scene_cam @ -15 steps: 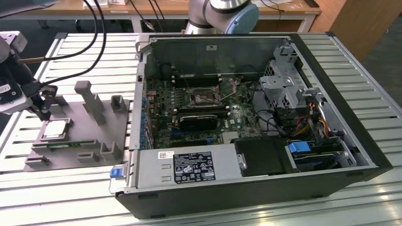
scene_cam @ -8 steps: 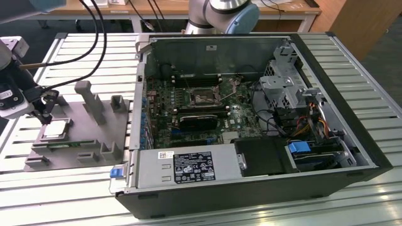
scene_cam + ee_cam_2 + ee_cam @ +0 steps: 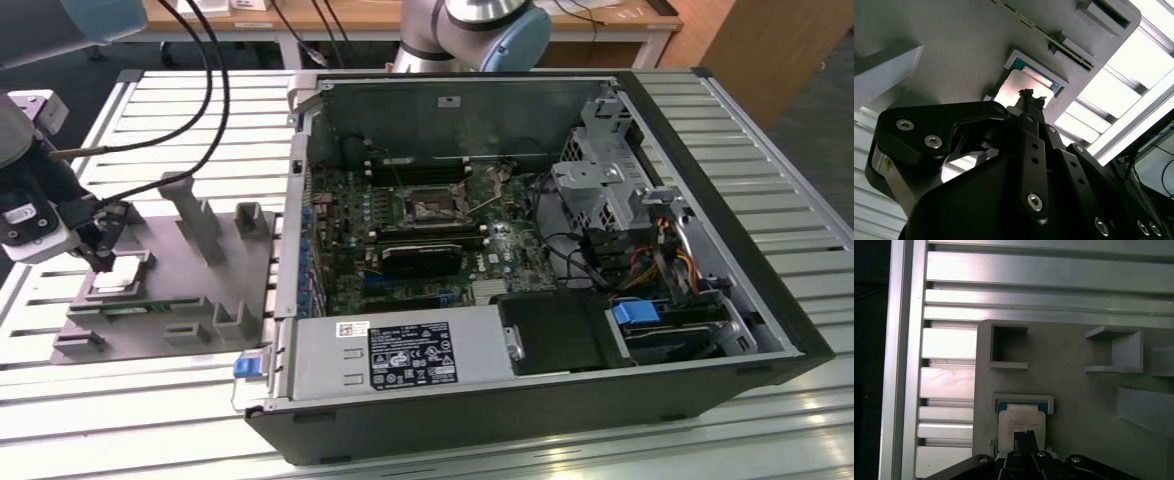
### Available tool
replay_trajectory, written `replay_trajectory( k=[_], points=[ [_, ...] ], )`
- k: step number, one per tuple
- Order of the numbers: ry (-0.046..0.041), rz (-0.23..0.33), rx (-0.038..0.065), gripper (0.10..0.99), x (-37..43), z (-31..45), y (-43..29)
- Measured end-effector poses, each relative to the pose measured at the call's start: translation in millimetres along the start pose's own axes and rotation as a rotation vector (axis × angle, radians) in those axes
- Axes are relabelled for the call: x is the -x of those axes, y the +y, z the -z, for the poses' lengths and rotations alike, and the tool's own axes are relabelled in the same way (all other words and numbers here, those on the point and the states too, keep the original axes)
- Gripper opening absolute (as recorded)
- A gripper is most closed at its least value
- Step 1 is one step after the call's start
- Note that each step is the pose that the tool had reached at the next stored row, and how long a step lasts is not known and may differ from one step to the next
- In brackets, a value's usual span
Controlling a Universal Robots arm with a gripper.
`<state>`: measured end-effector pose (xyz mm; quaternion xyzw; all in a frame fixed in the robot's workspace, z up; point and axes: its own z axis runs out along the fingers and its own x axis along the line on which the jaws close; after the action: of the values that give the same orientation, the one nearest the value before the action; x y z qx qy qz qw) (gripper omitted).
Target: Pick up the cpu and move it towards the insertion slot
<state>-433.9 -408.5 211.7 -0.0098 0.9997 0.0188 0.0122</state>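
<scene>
The cpu (image 3: 120, 274), a flat silvery square chip, lies in a pocket of the grey plastic tray (image 3: 200, 290) at the exterior view's left. My gripper (image 3: 102, 262) stands right over it, its black fingers drawn together to a single tip. In both wrist views that tip (image 3: 1029, 97) (image 3: 1025, 436) sits at the chip's top face (image 3: 1016, 82) (image 3: 1019, 419); I cannot tell whether it touches. The chip rests flat in its teal-edged pocket. The insertion slot (image 3: 434, 208), a dark socket in a shiny bracket, is on the motherboard inside the open case, well to the exterior view's right of my gripper.
The open computer case (image 3: 534, 250) has raised walls around the motherboard. The power supply (image 3: 400, 355) and drive cage (image 3: 627, 200) crowd its sides. Upright posts (image 3: 187, 215) rise from the tray between my gripper and the case. Cables (image 3: 200, 60) hang above. Everything rests on a slatted aluminium table (image 3: 134, 400).
</scene>
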Motion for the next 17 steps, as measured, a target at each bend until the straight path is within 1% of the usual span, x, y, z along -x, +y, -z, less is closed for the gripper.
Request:
replay_trajectory(
  k=[9,17],
  points=[
    [-0.0001,0.0,0.0,0.102,1.2,-12.1,-1.6],
    [0.0,0.0,0.0,0.102,1.2,-13.2,-1.7]
  ],
)
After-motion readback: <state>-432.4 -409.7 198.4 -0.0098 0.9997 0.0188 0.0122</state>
